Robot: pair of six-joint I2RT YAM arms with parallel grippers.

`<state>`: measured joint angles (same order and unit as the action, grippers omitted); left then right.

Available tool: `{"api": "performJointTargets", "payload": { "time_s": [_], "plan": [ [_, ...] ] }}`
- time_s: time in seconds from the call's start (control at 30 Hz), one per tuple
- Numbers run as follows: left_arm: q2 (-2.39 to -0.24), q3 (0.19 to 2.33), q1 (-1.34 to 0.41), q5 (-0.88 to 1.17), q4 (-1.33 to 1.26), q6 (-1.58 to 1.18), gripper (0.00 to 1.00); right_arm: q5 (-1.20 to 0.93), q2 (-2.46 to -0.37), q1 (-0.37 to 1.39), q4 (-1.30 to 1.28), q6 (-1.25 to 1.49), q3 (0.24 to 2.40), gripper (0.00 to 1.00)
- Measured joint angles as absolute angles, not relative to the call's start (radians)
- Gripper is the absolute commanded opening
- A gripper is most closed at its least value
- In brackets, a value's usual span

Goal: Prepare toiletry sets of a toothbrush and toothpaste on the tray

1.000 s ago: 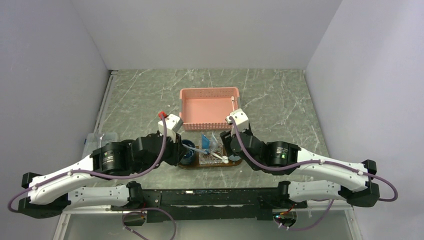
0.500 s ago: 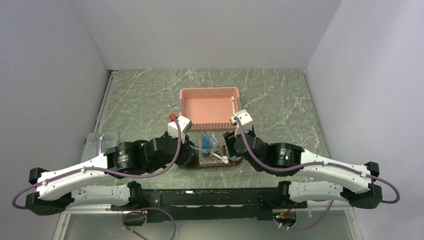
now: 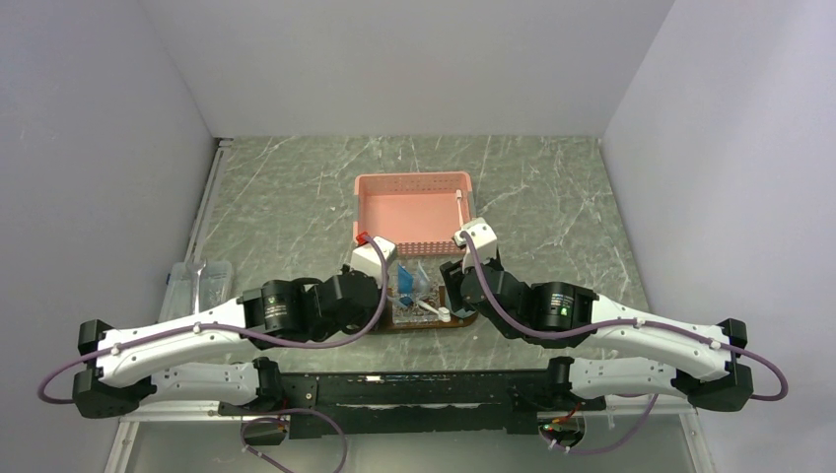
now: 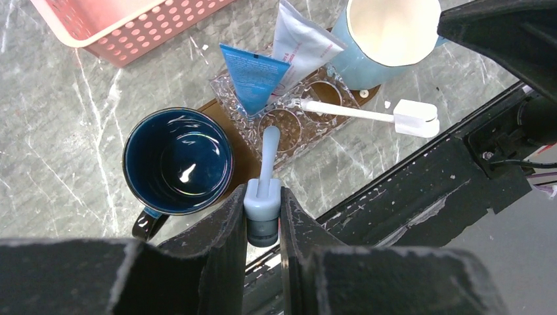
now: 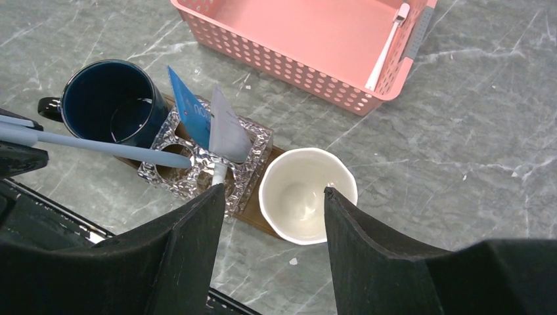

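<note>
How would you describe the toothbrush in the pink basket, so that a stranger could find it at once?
Find the pink perforated basket beyond the wooden tray. Against its right wall rests a slim white toothbrush. It is the only thing in the basket; the other brushes are at the tray: a white brush across the clear holder and a pale blue brush in the left gripper.

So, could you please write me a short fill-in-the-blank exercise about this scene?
The left gripper is ____ on the pale-blue toothbrush.
The jaws of the right gripper stand ____.
The pink basket holds ____ white toothbrush.
The clear dish holds ____ tubes.
Missing words: shut, open, one, two.
</note>
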<state>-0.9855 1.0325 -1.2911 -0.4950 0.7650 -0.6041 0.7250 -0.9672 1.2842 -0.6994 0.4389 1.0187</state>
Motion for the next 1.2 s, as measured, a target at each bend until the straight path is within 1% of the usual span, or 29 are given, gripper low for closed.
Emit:
{"api": "performJointTargets", "payload": {
  "time_s": [0.77, 1.2],
  "plan": [
    [-1.111, 1.001, -1.291, -0.497, 0.683, -0.606, 0.00, 0.722, -0.966, 1.284, -0.698, 0.451, 1.004, 0.59],
    [-1.114, 0.979, -1.291, -0.522, 0.646, -0.612, 0.00, 0.722, -0.962, 1.284, -0.698, 0.454, 1.003, 0.59]
  ]
}}
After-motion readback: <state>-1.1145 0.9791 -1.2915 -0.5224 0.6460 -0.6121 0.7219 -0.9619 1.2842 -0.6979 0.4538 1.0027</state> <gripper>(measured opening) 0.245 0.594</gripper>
